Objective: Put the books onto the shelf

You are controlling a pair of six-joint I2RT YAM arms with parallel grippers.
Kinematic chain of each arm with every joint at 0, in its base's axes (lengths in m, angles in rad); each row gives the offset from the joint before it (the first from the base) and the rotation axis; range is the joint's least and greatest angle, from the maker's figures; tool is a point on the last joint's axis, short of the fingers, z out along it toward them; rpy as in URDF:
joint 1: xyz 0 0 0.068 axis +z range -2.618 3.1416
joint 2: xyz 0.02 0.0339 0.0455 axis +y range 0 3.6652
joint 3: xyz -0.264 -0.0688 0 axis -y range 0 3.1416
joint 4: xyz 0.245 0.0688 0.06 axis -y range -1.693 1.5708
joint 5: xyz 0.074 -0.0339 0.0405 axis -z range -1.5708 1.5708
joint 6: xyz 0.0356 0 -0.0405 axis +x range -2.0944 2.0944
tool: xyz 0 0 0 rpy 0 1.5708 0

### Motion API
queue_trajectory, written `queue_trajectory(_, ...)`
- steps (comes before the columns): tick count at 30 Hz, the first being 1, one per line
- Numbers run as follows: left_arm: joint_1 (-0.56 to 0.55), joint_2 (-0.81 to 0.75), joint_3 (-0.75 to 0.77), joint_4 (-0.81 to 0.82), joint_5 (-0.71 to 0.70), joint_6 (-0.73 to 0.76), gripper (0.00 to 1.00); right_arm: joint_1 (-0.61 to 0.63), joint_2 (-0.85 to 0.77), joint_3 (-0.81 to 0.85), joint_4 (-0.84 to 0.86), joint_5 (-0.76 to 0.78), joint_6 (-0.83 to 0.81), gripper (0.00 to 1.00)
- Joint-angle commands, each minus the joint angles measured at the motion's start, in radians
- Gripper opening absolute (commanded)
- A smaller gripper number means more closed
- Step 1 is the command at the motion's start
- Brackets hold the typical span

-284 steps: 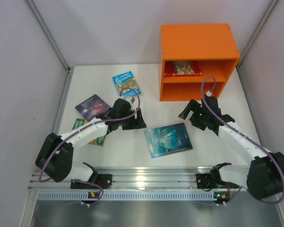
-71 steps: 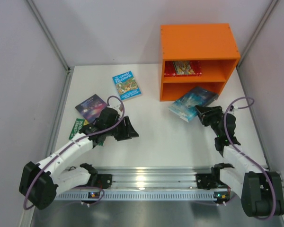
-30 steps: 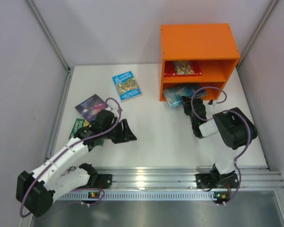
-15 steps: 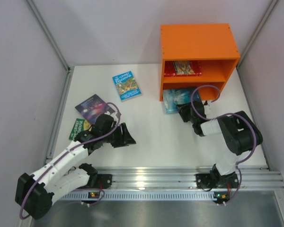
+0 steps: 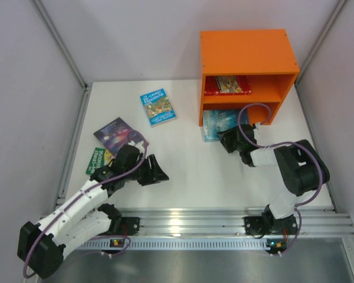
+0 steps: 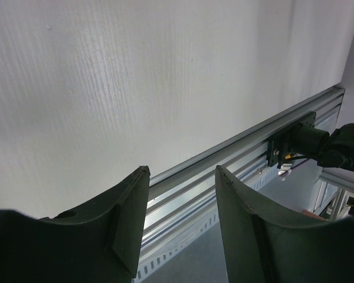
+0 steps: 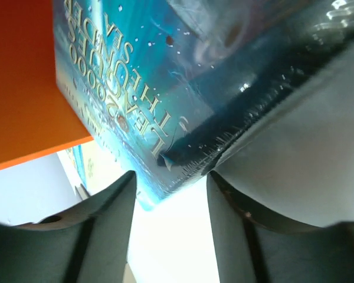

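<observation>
Right gripper (image 5: pixel 224 138) spread apart, teal-blue book (image 5: pixel 215 121) just ahead, seemingly ungripped, partly inside shelf (image 5: pixel 248 53)

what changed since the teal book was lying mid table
The right gripper carried the teal-blue book from mid-table to the shelf, slid it partway into the lower compartment and let go. The left gripper drew back toward its base, open and empty. Unmoved: red-bordered book, light-blue book, purple book, green book.
</observation>
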Motion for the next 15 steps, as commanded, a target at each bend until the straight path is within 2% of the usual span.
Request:
queue_trajectory(1, -0.001, -0.021, -0.008, 0.046, 0.011, -0.013, 0.54, -0.005, -0.025, 0.083, 0.009, -0.004, -0.021, 0.48)
queue_trajectory(6, 0.001, -0.024, -0.011, 0.039, 0.009, -0.018, 0.53, -0.013, 0.016, 0.126, 0.029, -0.001, -0.026, 0.41)
queue_trajectory(15, 0.001, -0.016, 0.014, 0.005, 0.0, 0.002, 0.53, -0.022, 0.122, 0.281, -0.006, -0.005, -0.078, 0.41)
